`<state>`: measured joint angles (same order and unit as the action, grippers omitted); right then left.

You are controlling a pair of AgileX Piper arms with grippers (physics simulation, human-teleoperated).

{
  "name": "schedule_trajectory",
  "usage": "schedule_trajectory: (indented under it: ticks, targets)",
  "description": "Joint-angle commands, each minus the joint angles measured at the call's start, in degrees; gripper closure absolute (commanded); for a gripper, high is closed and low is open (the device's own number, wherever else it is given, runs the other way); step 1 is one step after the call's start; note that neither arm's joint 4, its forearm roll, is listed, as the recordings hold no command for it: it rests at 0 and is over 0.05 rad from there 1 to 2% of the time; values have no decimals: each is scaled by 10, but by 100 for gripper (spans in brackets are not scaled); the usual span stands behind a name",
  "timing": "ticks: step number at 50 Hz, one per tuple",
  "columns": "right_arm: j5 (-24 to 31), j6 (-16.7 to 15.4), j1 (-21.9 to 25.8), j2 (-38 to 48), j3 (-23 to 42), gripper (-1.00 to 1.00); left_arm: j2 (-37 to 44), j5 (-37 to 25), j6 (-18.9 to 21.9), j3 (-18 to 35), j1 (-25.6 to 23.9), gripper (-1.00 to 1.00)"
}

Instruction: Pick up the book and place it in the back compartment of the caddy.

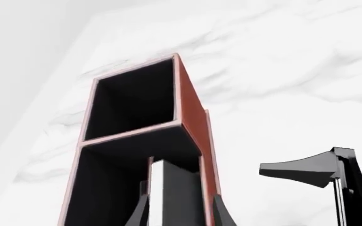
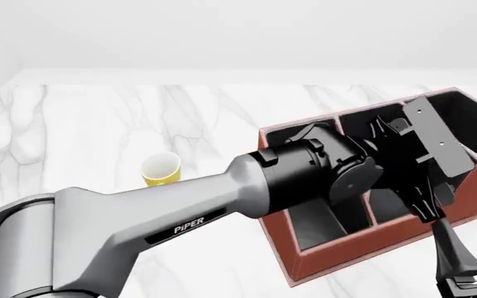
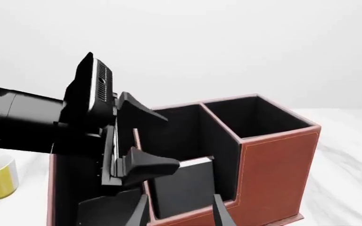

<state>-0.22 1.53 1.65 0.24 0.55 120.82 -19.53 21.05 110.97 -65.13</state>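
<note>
Left gripper (image 1: 181, 197) spread wide, straddling upright book (image 3: 184, 188) in low-walled cell (image 1: 105, 188) of caddy (image 3: 275, 160), likely the back compartment; right gripper (image 3: 179, 197) spread, empty, farther off at caddy's 5 o'clock.

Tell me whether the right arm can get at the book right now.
Probably not cleanly. The book stands inside a caddy cell, and the left claw hangs open right over it; the right claw faces the caddy's outer wall.
</note>
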Motion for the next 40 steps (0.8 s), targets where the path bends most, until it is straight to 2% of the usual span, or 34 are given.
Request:
schedule_trajectory:
  ticks: [1,18,24,28,34,35,36,37,38,40]
  targets:
    - [-2,0,-1,0,-2,-100,-48,-15,11,-6,-8,-100]
    - [3,0,0,0,3,-100,-145,-24,44,-64,-17,-100]
    - [6,0,0,1,6,-100,-188,-13,49,-104,-15,-100]
    - [5,0,0,2,6,-100,-222,28,61,-166,-6,-100]
    - [7,0,0,1,7,-100,-291,80,52,-269,-11,-100]
    - [6,0,0,1,7,-100,-304,100,67,-294,-5,-100]
    - [6,0,0,1,7,-100,-305,100,67,-295,-5,-100]
    - [5,0,0,2,7,-100,-329,113,60,-331,-5,-100]
    - [5,0,0,2,7,-100,-329,114,60,-332,-5,-100]
    - [7,0,0,1,8,-100,-362,137,51,-368,2,-100]
